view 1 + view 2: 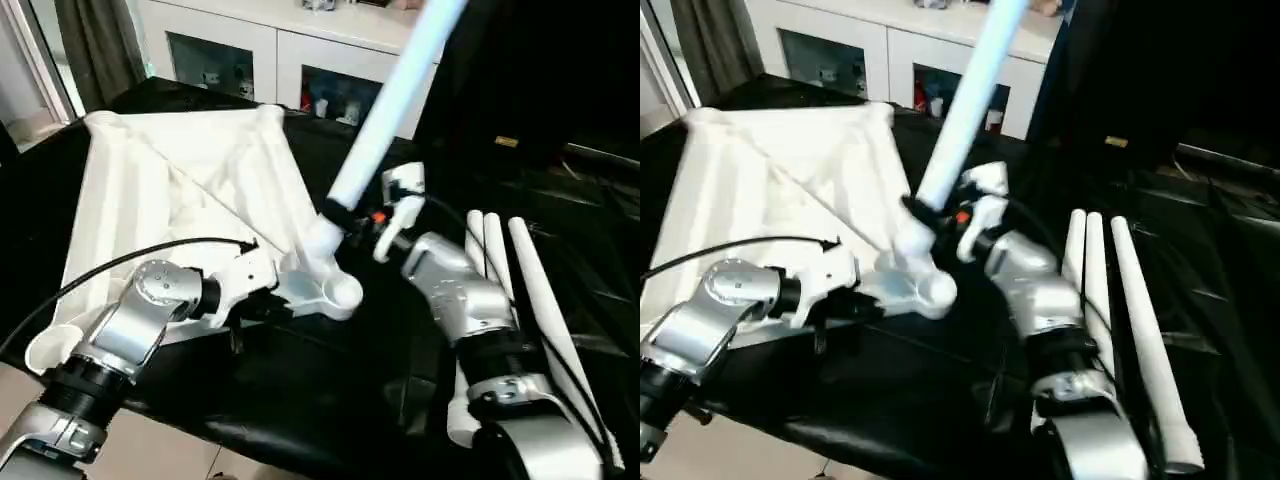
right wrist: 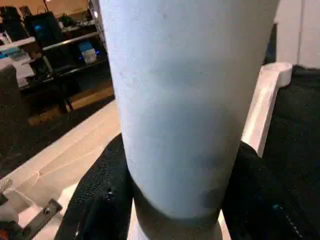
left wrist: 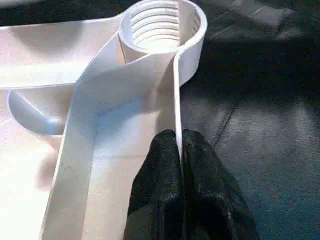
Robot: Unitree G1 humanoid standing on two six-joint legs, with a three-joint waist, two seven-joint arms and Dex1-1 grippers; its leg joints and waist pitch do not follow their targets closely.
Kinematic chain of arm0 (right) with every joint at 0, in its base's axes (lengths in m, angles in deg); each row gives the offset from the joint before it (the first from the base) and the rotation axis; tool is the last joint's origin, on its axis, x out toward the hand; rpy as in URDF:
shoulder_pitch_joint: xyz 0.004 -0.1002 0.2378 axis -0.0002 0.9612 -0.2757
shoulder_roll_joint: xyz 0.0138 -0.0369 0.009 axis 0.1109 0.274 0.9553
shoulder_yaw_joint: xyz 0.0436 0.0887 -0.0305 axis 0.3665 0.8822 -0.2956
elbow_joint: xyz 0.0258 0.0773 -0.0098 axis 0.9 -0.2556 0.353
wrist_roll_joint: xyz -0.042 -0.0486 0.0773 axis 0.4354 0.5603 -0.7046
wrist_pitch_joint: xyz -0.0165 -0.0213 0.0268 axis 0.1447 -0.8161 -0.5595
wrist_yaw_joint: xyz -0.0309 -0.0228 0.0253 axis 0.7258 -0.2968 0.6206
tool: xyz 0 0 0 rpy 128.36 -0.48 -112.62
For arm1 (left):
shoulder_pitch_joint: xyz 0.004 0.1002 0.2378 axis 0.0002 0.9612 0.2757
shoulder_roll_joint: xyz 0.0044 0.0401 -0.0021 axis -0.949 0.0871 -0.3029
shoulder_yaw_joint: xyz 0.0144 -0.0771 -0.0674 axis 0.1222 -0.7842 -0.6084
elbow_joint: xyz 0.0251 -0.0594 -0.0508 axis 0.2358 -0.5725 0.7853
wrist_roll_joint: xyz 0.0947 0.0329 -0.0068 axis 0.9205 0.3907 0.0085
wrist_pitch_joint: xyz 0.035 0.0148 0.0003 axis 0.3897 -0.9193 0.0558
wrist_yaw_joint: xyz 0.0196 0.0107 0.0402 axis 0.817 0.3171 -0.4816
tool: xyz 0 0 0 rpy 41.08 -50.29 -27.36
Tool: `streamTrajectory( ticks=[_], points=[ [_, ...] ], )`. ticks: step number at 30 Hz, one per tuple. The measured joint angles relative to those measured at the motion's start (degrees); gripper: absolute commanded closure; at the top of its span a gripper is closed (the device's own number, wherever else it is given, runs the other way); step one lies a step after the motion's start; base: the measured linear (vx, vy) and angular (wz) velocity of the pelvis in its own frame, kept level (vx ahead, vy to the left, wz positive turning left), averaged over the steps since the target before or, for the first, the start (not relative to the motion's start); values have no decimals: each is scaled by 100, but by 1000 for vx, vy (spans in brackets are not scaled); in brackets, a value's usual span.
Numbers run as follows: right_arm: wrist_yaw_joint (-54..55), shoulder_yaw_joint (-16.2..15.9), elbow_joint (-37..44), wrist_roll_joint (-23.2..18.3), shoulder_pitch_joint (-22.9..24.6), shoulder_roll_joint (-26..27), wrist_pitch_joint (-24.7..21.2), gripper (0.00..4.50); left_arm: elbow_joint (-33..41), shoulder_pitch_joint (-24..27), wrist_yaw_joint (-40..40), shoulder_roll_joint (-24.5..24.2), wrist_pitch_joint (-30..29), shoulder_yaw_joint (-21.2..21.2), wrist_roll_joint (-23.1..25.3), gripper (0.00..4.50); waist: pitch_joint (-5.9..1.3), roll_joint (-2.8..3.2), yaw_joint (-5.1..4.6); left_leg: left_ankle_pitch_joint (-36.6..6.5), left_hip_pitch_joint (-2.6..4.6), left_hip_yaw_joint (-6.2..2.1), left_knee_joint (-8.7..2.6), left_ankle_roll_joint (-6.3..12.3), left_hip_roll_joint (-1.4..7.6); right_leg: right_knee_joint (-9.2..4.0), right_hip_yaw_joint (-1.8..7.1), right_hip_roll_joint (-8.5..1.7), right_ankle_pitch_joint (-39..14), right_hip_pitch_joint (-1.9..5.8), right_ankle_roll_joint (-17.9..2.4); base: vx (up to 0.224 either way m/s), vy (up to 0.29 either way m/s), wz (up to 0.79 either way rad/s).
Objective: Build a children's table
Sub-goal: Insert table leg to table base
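One table top [image 1: 190, 180], four legs [image 1: 1095, 290], two grippers [image 3: 180, 150].

White leg [image 1: 385, 115] tilted above table top [image 1: 180, 190] corner socket [image 1: 335, 290], right hand [image 1: 345, 218] around it.

The white plastic table top [image 1: 180, 170] lies upside down on the dark worktop [image 1: 330, 390], its ribbed underside and raised rim facing up, with diagonal ribs running toward the corners. Its near corner socket [image 3: 160, 30] is round and ridged inside like a thread, and stands empty. Just beside it, one long white leg [image 1: 385, 110] is held at a tilt above the top's near corner, its thick end down toward the socket area and its length slanting up and away. Three more white tapered legs [image 1: 1110, 290] lie side by side on the worktop to the right, well apart from the top.
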Motion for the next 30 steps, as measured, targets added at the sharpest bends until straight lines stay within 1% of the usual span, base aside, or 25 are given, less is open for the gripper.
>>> streamTrajectory(
  ticks=[4, 5, 6, 8, 10, 14, 16, 17, 18, 19, 21, 22, 24, 27, 30],
  points=[
    [-39, 1, 455, -69, 362, -93, -274, 261, 48, 100, 27, -39, 113, -31, -2, 450, 5, 10, -19, 7, -1, 0, -5, -13, 1, 11, -1, 4, 0, 3, 0, 0, 0, 0],
    [-43, -1, 530, -82, 425, -107, -339, 261, 54, 110, 30, -41, 127, -34, -2, 405, 8, 15, -23, 7, -1, 0, -5, -14, 1, 13, 0, 4, 0, 2, 0, 0, 0, 0],
    [-48, -17, 677, -102, 520, -136, -442, 261, 58, 122, 25, -41, 163, -38, -2, 393, 10, 17, -22, 7, -1, 0, -6, -15, 1, 14, 0, 4, 0, 2, 0, 0, 0, 0],
    [-52, -29, 862, -119, 614, -195, -563, 261, 71, 183, 22, -1, 214, -119, -130, 393, 10, 16, -18, 8, -4, 0, -4, -16, 1, 15, -1, 4, 0, 1, 0, 0, 0, 0],
    [-59, -87, 1163, -200, 749, -273, -709, 261, 192, 258, 63, -7, 204, -172, -262, 359, 9, 13, -22, 9, -5, 0, -2, -16, 1, 14, -2, 6, 0, 1, 0, 0, 0, 0],
    [-55, -125, 1456, -258, 905, -363, -939, 261, 378, 282, 163, -54, 190, -310, -443, 338, 10, 14, -30, 9, -7, 0, -2, -16, 1, 13, -2, 11, 0, -1, 0, 0, 0, 0],
    [-55, -141, 1647, -280, 992, -440, -1122, 261, 511, 338, 197, -94, 131, -377, -513, 315, 11, 17, -40, 9, -4, 0, -2, -16, 1, 13, -2, 11, 0, 0, 0, 0, 0, 0],
    [-55, -141, 1696, -281, 1005, -473, -1171, 261, 539, 354, 212, -117, 90, -405, -563, 315, 11, 17, -49, 9, -4, 0, -2, -17, 1, 13, -1, 12, 0, 0, 0, 0, 0, 0],
    [-56, -140, 1766, -284, 1007, -508, -1226, 261, 590, 373, 234, -136, 30, -447, -622, 305, 12, 18, -56, 9, -4, 0, -2, -18, 1, 13, -2, 12, 0, 0, 0, 0, 0, 0],
    [-55, -143, 1821, -291, 1007, -530, -1275, 261, 649, 386, 245, -151, -30, -465, -668, 305, 12, 17, -55, 10, -2, 0, -2, -19, 1, 14, -2, 13, 0, 0, 0, 0, 0, 0],
    [-54, -163, 1946, -297, 1010, -555, -1343, 261, 800, 417, 255, -165, -192, -495, -745, 277, 12, 18, -51, 10, -2, 0, -2, -19, 2, 15, -1, 13, 0, 1, 0, 0, 0, 0],
    [-53, -179, 2002, -303, 1012, -563, -1386, 261, 882, 442, 255, -174, -282, -497, -785, 277, 12, 18, -50, 10, -2, 0, -2, -19, 2, 15, -2, 13, 0, 1, 0, 0, 0, 0],
    [-51, -225, 2037, -311, 1013, -598, -1439, 261, 1024, 495, 262, -174, -456, -496, -859, 257, 11, 17, -47, 10, -2, 1, -2, -19, 2, 15, -1, 13, 0, 2, 0, 0, 0, 0],
    [-46, -253, 2071, -310, 1055, -621, -1531, 261, 1060, 541, 210, -151, -572, -472, -835, 231, 11, 17, -45, 10, -3, 0, -2, -19, 2, 15, -2, 13, 0, 1, 0, 0, 0, 0],
    [-29, -329, 2231, -299, 1181, -663, -1583, 261, 1039, 532, -9, -99, -588, -423, -637, 203, 11, 17, -38, 10, -4, 0, -2, -19, 2, 14, -2, 13, 0, 2, 0, 0, 0, 0]
  ],
)
